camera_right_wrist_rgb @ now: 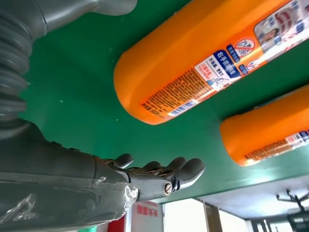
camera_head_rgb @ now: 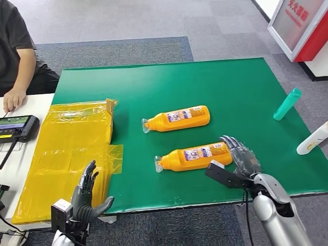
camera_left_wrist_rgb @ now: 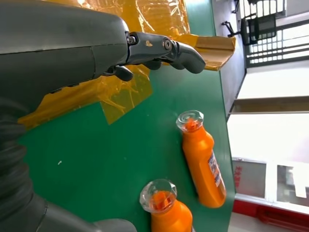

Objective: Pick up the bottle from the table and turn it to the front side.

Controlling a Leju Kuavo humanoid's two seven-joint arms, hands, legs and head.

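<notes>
Two orange bottles with clear caps lie on their sides on the green mat (camera_head_rgb: 240, 92). The near bottle (camera_head_rgb: 195, 157) (camera_right_wrist_rgb: 182, 63) (camera_left_wrist_rgb: 169, 212) has its base right by my right hand (camera_head_rgb: 238, 161) (camera_right_wrist_rgb: 160, 176), which is open with fingers spread beside the base, holding nothing. The far bottle (camera_head_rgb: 178, 118) (camera_right_wrist_rgb: 266, 128) (camera_left_wrist_rgb: 202, 162) lies parallel behind it. My left hand (camera_head_rgb: 87, 192) (camera_left_wrist_rgb: 160, 50) is open at the table's front left, over the yellow plastic, well apart from both bottles.
A yellow plastic-wrapped package (camera_head_rgb: 65, 148) covers the table's left. A teal bottle (camera_head_rgb: 287, 104) and a white bottle (camera_head_rgb: 312, 138) stand at the right edge. A person (camera_head_rgb: 15, 56) sits at the far left beside a black device (camera_head_rgb: 17, 127).
</notes>
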